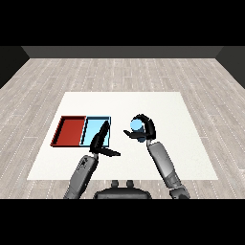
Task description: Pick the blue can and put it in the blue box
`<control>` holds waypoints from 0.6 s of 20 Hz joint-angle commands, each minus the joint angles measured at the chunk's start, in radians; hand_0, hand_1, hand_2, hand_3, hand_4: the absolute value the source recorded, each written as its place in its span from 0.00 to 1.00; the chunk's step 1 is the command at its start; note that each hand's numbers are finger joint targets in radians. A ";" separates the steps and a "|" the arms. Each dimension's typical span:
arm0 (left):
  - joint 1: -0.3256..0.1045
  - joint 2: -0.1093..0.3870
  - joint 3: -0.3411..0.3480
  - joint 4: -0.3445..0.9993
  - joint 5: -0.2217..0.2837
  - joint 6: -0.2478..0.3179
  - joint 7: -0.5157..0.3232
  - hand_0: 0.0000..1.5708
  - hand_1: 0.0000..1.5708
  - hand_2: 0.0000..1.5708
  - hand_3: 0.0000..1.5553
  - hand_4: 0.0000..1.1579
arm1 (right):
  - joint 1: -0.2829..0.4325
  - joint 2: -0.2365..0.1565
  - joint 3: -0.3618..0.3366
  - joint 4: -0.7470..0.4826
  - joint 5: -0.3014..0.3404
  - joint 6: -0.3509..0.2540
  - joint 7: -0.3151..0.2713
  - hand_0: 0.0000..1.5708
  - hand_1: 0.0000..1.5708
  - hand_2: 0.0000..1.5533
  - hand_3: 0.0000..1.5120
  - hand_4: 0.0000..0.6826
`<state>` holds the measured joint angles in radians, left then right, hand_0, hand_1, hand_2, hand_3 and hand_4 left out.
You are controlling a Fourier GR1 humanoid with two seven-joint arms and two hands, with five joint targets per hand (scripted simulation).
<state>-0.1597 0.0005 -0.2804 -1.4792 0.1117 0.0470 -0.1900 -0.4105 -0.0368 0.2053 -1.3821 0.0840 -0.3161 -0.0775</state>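
Right hand [146, 127] curled round blue can [136, 126] | right of light blue tray [97, 119], apart | left hand [99, 141] fingers straight over tray's near edge

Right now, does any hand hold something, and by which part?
Yes. The right hand curls round the side of the blue can, right of the blue tray. The left hand holds nothing.
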 commanded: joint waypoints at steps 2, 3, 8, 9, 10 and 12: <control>-0.075 0.000 -0.011 0.068 0.029 0.016 0.025 0.00 0.00 0.00 0.00 0.00 | 0.008 0.035 0.009 0.002 0.055 0.007 -0.002 0.93 0.93 0.94 0.92 0.89; -0.056 0.000 -0.041 0.096 0.031 0.027 -0.027 0.00 0.00 0.00 0.00 0.00 | -0.061 0.018 -0.037 -0.011 0.019 0.048 0.045 0.94 0.94 0.94 0.92 0.90; -0.058 0.000 -0.005 0.101 0.022 0.028 0.002 0.00 0.00 0.00 0.00 0.00 | 0.029 0.036 0.040 -0.044 0.069 0.040 0.011 0.95 0.95 0.94 0.93 0.88; -0.059 0.000 -0.038 0.134 0.039 0.053 -0.039 0.00 0.00 0.00 0.00 0.00 | -0.004 0.036 0.041 -0.050 0.060 0.015 0.045 0.95 0.95 0.94 0.93 0.89; -0.083 0.004 0.040 0.133 0.038 -0.023 0.010 0.00 0.00 0.00 0.00 0.00 | 0.014 0.018 -0.009 -0.116 0.057 0.083 0.073 0.95 0.95 0.94 0.92 0.89; -0.119 0.000 -0.002 0.243 0.068 0.025 -0.092 0.00 0.00 0.00 0.00 0.00 | 0.003 0.036 0.040 -0.135 0.075 0.027 0.108 0.95 0.95 0.95 0.93 0.89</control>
<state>-0.2458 0.0008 -0.2966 -1.3310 0.1545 0.0813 -0.2230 -0.3937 -0.0097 0.2350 -1.4964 0.1466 -0.2822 0.0061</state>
